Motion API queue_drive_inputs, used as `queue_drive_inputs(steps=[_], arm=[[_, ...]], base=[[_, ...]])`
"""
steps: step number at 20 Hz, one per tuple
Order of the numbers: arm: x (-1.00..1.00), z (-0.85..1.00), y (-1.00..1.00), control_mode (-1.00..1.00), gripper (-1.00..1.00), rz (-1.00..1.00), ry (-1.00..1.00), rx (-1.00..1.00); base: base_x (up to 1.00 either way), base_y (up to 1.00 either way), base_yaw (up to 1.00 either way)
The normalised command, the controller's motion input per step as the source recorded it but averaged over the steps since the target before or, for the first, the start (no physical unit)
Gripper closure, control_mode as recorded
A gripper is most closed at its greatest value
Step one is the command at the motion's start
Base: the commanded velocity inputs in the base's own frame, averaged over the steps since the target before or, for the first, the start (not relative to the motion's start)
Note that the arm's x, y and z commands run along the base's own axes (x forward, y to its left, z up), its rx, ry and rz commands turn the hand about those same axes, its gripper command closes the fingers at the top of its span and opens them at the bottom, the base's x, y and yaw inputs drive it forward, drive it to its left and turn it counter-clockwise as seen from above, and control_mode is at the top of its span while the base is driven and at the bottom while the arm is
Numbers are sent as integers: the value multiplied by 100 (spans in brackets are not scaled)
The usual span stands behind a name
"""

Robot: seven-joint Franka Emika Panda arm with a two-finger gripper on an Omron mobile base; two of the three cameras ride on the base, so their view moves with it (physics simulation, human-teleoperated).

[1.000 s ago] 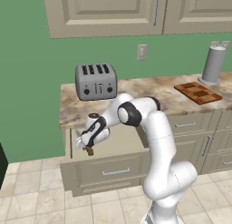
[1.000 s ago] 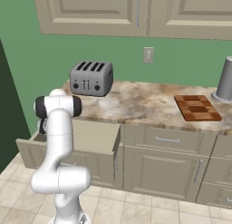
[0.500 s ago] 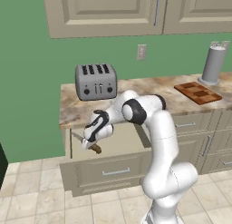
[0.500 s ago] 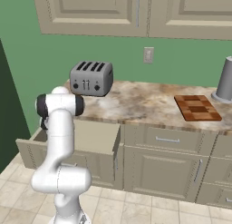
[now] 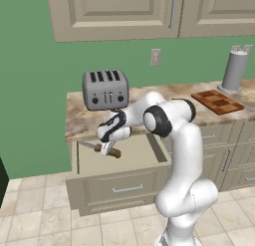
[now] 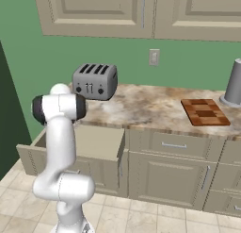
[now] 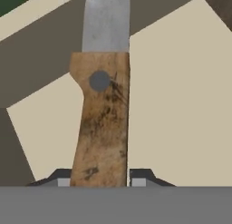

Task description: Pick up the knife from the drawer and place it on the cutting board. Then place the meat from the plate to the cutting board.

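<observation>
The knife (image 5: 103, 149), with a brown wooden handle and a grey blade, hangs level just above the open drawer (image 5: 119, 189). My gripper (image 5: 107, 145) is shut on its handle. In the hand view the handle (image 7: 102, 128) runs up between the fingertips (image 7: 140, 177), with the blade (image 7: 106, 21) beyond it over the drawer's dark inner wall. The checkered cutting board (image 5: 218, 101) lies on the counter far to the right, also seen in the right base view (image 6: 204, 112). From the right base camera, the drawer (image 6: 101, 143) stands pulled out behind my arm. The meat and the plate are out of view.
A silver toaster (image 5: 105, 89) stands on the counter right behind the gripper (image 6: 95, 80). A grey canister (image 5: 234, 70) stands behind the board (image 6: 234, 83). Closed drawers and cabinet doors line the counter front to the right. Wall cabinets hang overhead.
The gripper has risen a little with the knife, lifting it off the drawer floor and shifting slightly right. The base has not moved.
</observation>
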Motion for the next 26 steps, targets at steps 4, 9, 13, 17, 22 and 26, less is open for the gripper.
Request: queue_drive_inputs(steps=[4,9,13,17,22,26], arm=[[-26,91,-17,-100,100,0,-13,0],[-5,85,-25,-100,100,-11,-8,0],[-19,64,-36,-100,100,-31,-13,0],[-41,45,-36,-100,100,-44,-10,0],[-40,45,-26,-100,100,-44,-11,0],[-50,67,-39,-100,100,-21,-18,3]], base=[[0,0,0],[0,0,0],[0,0,0],[0,0,0],[0,0,0],[0,0,0]])
